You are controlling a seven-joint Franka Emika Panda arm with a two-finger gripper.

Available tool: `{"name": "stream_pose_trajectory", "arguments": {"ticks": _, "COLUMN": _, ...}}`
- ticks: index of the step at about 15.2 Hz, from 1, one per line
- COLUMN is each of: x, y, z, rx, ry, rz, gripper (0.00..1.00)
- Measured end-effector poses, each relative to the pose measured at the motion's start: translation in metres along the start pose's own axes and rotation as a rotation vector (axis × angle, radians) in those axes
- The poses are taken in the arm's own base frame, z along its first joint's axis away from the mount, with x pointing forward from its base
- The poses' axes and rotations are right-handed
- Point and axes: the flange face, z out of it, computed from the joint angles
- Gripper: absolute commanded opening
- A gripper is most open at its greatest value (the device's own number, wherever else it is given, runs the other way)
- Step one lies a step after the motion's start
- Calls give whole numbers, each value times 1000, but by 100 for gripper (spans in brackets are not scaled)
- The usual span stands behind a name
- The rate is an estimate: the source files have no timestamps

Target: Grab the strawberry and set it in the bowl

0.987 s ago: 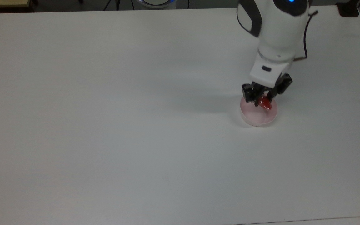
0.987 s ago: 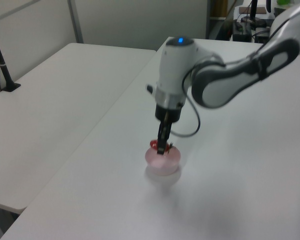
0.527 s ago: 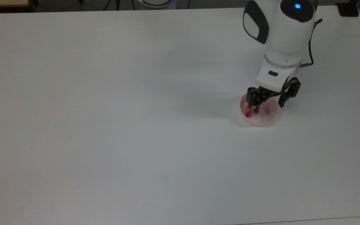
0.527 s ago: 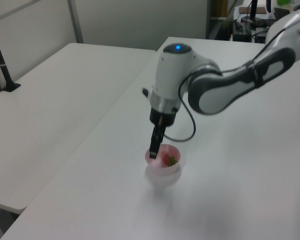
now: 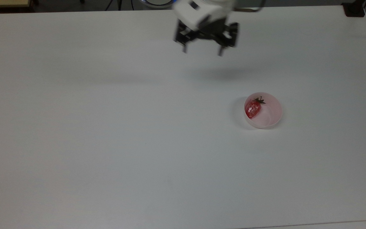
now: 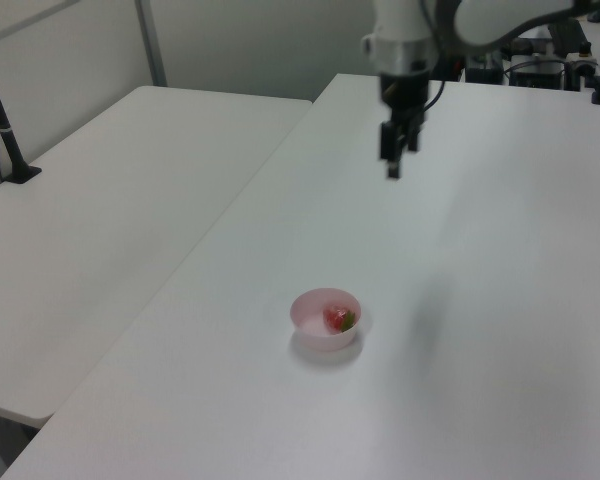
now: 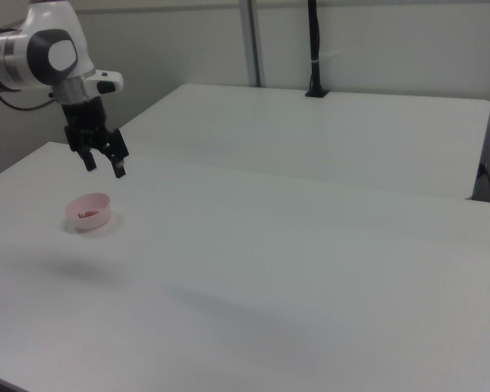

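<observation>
Now gripper (image 5: 202, 51) wide apart, empty, aloft, strawberry (image 5: 253, 109) in bowl (image 5: 272, 119)

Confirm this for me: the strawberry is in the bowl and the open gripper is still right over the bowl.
Not quite. The strawberry is in the bowl and the gripper is open, but it is not over the bowl: the top view shows it raised well away, toward the top view's upper left.
</observation>
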Motion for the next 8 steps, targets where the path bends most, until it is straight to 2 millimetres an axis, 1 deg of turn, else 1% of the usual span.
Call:
{"name": "stream_pose_trajectory", "arguments": {"ticks": 2, "x": -15, "y": 37, "z": 3, "rx": -68, "ry": -16, "rz": 21, "gripper": 100}}
{"name": "stream_pose_trajectory", "arguments": {"ticks": 4, "x": -19, "y": 71, "z": 7, "rx": -87, "ry": -29, "rz": 3, "gripper": 100}}
{"name": "stream_pose_trajectory", "arguments": {"ticks": 6, "x": -19, "y": 106, "z": -2, "rx": -80, "ry": -21, "rz": 2, "gripper": 100}}
{"name": "stream_pose_trajectory", "arguments": {"ticks": 7, "x": -20, "y": 119, "z": -9, "rx": -77, "ry": -11, "rz": 9, "gripper": 100}}
{"name": "stream_pose_trajectory", "arguments": {"ticks": 8, "x": -22, "y": 128, "z": -15, "rx": -73, "ry": -1, "rz": 16, "gripper": 100}}
